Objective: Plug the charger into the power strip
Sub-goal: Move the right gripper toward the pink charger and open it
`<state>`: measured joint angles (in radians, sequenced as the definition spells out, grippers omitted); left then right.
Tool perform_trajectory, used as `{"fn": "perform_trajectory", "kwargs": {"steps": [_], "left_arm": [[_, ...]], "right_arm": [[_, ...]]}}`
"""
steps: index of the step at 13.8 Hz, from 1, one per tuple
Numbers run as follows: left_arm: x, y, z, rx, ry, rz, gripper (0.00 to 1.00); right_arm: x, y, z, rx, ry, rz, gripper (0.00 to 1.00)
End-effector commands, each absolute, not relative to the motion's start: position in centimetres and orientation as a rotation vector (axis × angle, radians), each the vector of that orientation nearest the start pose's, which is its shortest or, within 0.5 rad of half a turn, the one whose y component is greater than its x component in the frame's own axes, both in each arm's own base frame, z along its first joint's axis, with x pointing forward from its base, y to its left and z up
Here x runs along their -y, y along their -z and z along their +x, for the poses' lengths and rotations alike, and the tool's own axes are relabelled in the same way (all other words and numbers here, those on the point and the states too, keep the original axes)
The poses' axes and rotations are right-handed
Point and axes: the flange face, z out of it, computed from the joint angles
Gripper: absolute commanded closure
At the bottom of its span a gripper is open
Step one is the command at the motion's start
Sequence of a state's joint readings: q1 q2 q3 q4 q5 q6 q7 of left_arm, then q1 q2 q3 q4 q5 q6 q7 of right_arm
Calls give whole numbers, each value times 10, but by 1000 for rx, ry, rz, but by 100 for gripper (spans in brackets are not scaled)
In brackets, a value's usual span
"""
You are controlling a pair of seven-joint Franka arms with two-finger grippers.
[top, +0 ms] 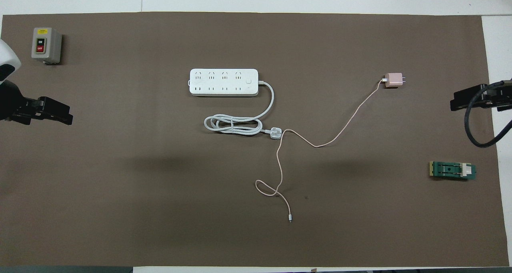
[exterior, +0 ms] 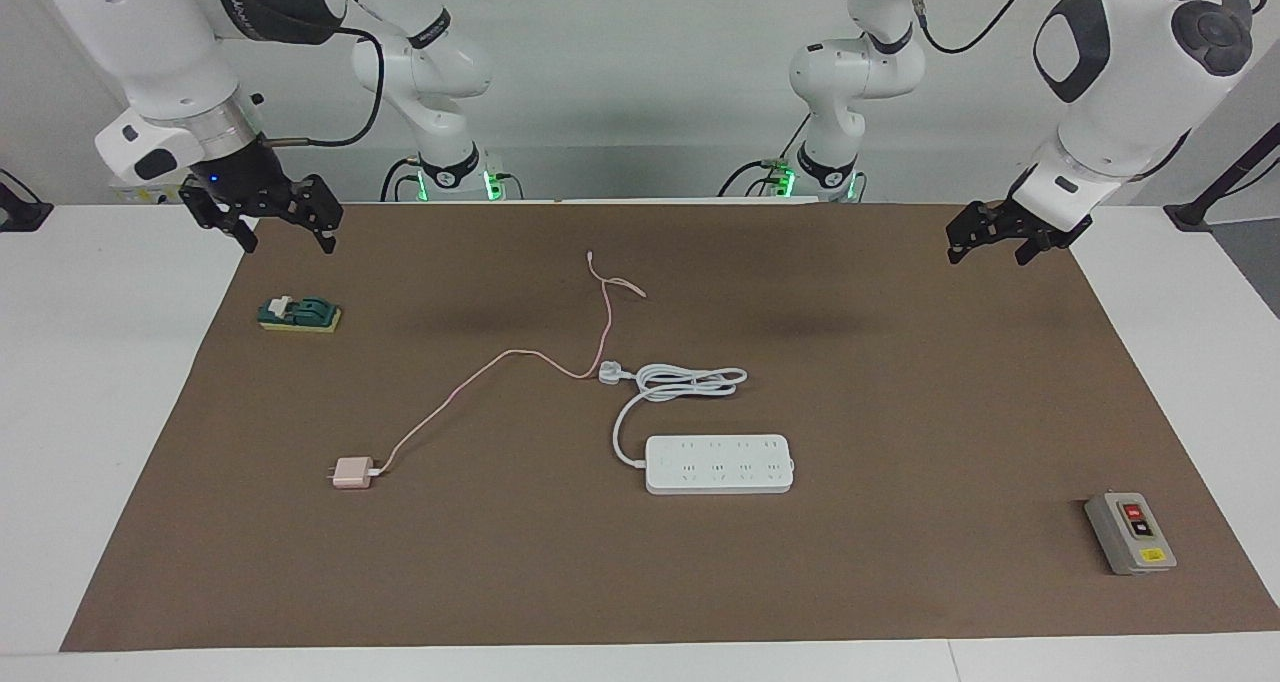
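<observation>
Charger (exterior: 351,472): pale-pink cube, prongs out, thin pink cable, lower left of facing frame, well apart from white power strip (exterior: 719,463) at centre. Left pincer (exterior: 1003,239) and right pincer (exterior: 270,218) both spread wide, empty, raised over the worktop (exterior: 900,562) edges.

Grey switch box (exterior: 1130,533) with one red and one black button, lying flat near the left arm's end of the table, at the mat's edge farthest from the robots. Green clamp-like fixture (exterior: 299,313) on a yellowish base (white piece at one end) sits near the right arm's end, close to the robots. Brown mat (exterior: 900,582) covers most of the white table (exterior: 80,412). Box and fixture are well apart, at diagonally different corners of the mat.
</observation>
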<state>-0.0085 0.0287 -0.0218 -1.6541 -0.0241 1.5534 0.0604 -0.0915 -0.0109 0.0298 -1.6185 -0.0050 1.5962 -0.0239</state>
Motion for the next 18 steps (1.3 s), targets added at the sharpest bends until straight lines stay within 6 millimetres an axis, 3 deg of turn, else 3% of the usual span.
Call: {"fn": "perform_trajectory", "kwargs": {"steps": [1,6,9,11,13,15,18], "left_arm": [[17,-574,559,-162,-211,-3170,0],[19,-583,561,-165,-179,-3173,0],[26,-586,559,-184,-174,-3168,0],[28,-585,560,-189,-165,-3168,0],[37,-587,562,-210,-141,-3170,0],[45,-587,563,-222,-108,-3171,0],[44,-579,559,-215,-93,-3171,0]], "right_arm": [[38,-611,550,-58,-12,-3135,0],[30,-612,547,-41,-29,-3137,0],[36,-610,544,-73,-30,-3123,0],[54,-603,549,-257,-11,-3110,0],[80,-578,559,-444,-75,-3060,0],[115,-540,572,-728,-164,-2897,0],[134,-490,595,-1049,-243,-2700,0]]}}
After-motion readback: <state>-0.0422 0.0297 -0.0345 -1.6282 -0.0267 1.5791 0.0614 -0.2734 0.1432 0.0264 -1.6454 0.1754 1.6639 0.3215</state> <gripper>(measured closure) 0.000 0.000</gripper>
